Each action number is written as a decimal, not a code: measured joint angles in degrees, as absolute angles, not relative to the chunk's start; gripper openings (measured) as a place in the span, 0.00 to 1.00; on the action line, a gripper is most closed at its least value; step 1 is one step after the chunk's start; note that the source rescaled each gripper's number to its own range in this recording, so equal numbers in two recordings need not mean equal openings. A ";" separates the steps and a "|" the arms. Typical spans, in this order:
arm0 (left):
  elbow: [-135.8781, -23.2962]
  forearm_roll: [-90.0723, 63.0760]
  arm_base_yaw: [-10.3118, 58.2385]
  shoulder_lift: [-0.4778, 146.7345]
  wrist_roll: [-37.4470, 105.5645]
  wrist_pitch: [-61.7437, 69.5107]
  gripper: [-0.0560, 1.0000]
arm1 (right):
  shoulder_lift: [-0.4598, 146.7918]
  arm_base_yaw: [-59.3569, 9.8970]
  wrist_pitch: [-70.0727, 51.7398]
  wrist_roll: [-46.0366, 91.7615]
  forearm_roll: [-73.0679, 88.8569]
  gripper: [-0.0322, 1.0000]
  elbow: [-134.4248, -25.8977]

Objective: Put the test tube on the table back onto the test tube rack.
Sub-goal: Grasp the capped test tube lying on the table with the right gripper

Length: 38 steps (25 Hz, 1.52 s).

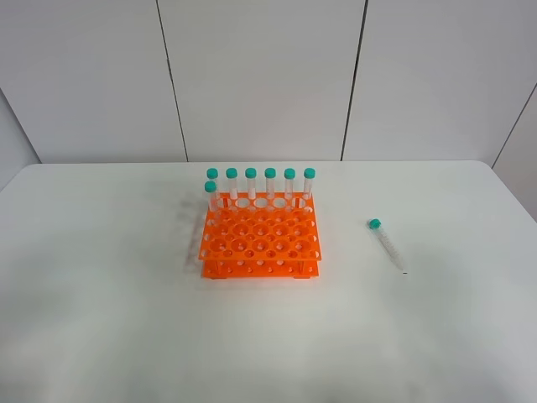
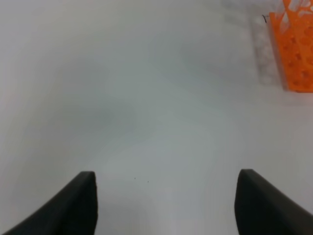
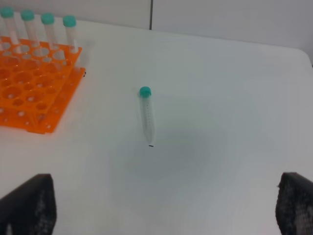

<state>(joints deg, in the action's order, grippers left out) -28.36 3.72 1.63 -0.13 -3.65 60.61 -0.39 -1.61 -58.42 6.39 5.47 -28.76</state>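
A clear test tube [image 1: 387, 243] with a teal cap lies flat on the white table [image 1: 126, 319], right of the orange rack [image 1: 260, 243]. It also shows in the right wrist view [image 3: 146, 116], cap away from the camera, tip toward it. Several capped tubes [image 1: 270, 182] stand upright in the rack's back row, one more [image 1: 211, 195] at the left. My right gripper [image 3: 166, 210] is open, its fingers [image 3: 29, 205] wide apart, short of the tube. My left gripper [image 2: 166, 205] is open over bare table, the rack [image 2: 293, 54] off to one side. Neither arm shows in the high view.
A grey panelled wall [image 1: 260, 75] stands behind the table's back edge. The table's right edge [image 1: 512, 193] curves well to the right of the lying tube.
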 joint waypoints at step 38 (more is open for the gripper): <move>-28.36 3.72 1.63 -0.13 -3.65 60.61 0.89 | 106.99 -6.50 -51.40 8.52 5.85 1.00 -76.63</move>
<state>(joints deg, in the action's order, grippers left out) -28.36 3.72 1.63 -0.13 -3.65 60.61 106.99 -6.50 -51.40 8.52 5.85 -76.63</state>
